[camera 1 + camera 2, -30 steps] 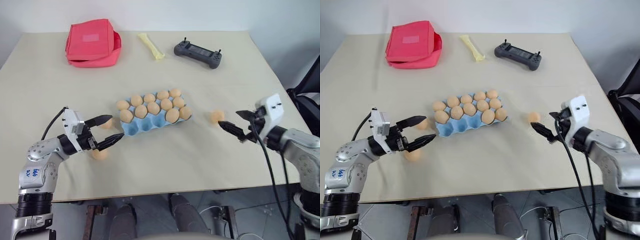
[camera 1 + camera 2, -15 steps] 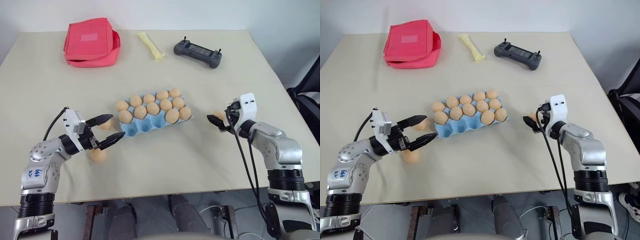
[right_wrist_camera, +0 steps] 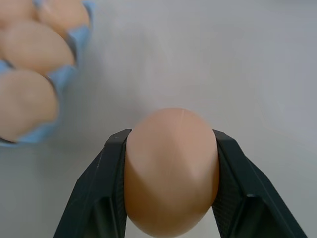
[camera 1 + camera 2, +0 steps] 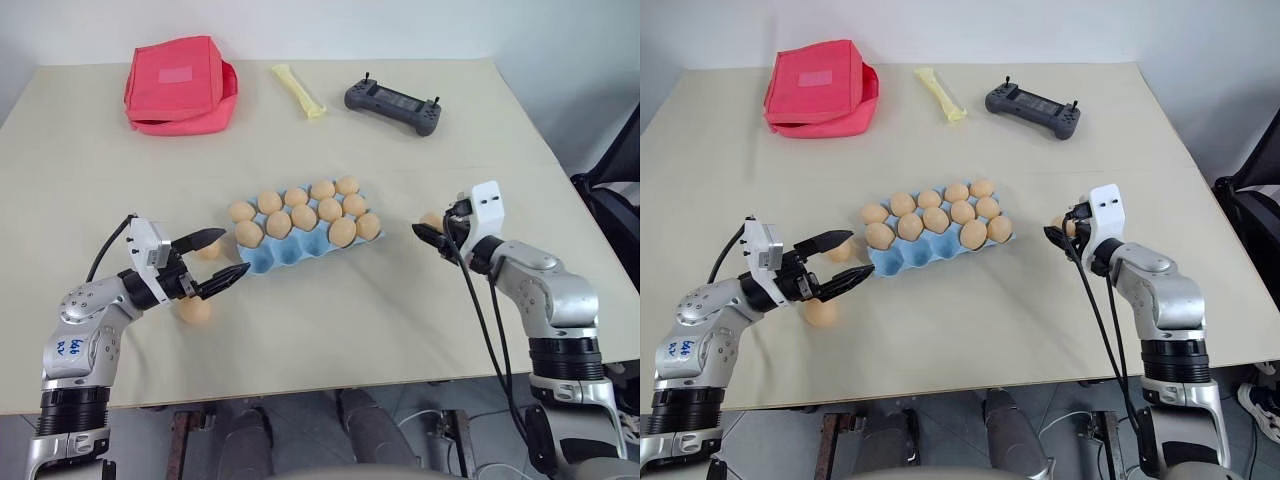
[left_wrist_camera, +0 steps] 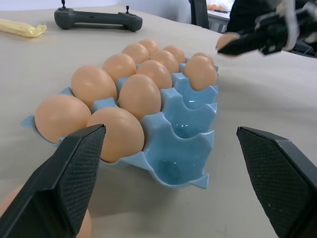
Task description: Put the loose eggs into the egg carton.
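A light blue moulded egg carton (image 4: 300,250) is shown lying lidless and slightly askew on the table, its two far rows filled with tan-orange eggs and three cups of the near row left empty. One loose egg (image 3: 172,171) is seen clamped between two black fingers to the carton's right. Two further loose eggs (image 4: 195,310) (image 4: 209,248) are seen on the table off its left end.

A red fabric pouch (image 4: 180,85) lay at the far left of a beige table (image 4: 90,180), its flap facing up. Near it, toward the middle of the far edge, rested a pale yellow strip-shaped object (image 4: 299,91), set at a slant. A dark grey handheld controller (image 4: 393,104) with two short sticks sat to its right, well apart from the pouch.
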`<state>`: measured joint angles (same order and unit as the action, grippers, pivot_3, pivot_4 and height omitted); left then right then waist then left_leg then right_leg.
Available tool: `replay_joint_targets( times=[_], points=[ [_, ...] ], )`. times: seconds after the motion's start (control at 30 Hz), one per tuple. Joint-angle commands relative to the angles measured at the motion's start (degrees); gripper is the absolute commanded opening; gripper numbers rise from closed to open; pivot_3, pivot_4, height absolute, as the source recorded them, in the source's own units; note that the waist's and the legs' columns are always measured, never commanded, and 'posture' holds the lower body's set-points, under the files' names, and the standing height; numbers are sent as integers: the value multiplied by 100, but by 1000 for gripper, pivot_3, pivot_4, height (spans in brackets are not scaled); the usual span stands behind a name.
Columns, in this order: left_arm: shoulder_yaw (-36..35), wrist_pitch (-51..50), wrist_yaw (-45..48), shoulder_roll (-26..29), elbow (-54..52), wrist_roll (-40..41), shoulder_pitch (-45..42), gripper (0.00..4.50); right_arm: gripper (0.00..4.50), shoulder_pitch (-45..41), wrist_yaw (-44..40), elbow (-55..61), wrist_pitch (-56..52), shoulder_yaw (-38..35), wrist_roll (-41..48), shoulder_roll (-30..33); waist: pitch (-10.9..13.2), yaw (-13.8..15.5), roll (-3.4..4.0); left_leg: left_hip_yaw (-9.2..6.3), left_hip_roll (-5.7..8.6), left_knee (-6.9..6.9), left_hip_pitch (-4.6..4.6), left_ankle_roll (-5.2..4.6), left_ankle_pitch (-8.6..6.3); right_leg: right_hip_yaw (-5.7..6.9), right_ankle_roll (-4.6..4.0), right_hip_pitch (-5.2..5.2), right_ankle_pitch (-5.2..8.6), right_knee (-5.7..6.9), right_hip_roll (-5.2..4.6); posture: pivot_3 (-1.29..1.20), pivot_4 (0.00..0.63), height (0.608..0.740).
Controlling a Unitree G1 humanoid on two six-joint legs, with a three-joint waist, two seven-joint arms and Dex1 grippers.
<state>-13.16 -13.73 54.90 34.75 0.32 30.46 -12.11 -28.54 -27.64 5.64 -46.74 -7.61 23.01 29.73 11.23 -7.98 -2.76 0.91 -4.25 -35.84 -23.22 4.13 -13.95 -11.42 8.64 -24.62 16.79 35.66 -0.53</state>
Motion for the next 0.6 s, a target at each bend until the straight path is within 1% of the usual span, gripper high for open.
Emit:
replay_joint_targets(
  times=[0.03,0.13,0.27,0.43,0.6],
  points=[
    [-121,82,21,34,-235,77,22,4500,1722,-207,-201,882,-420,-139,454,180,0,-4,0,0,0,0,0,0,0,1,0,0,0,0,0,0,150,740],
    [-113,72,45,49,-194,79,-34,4500,1722,-409,-407,1401,-755,132,762,210,0,-14,0,0,0,-2,0,0,0,0,-4,-1,2,0,0,0,150,740],
    [-122,67,77,83,-159,74,-70,4500,1722,-782,-388,1583,-967,595,920,-113,0,-11,0,0,-1,-2,1,0,0,1,-17,-1,9,0,0,0,150,740],
    [-239,63,99,202,-220,74,47,4500,1722,-1146,-312,1260,-809,1272,747,-767,0,-18,0,0,-1,0,-3,0,0,2,-23,-5,12,-1,0,0,150,740],
    [-407,80,145,386,-301,69,289,4500,1722,-1261,-462,613,-324,1802,425,-1156,0,-12,0,0,-2,16,-5,4,-2,7,-13,-12,8,-2,-2,0,150,740]
  ],
)
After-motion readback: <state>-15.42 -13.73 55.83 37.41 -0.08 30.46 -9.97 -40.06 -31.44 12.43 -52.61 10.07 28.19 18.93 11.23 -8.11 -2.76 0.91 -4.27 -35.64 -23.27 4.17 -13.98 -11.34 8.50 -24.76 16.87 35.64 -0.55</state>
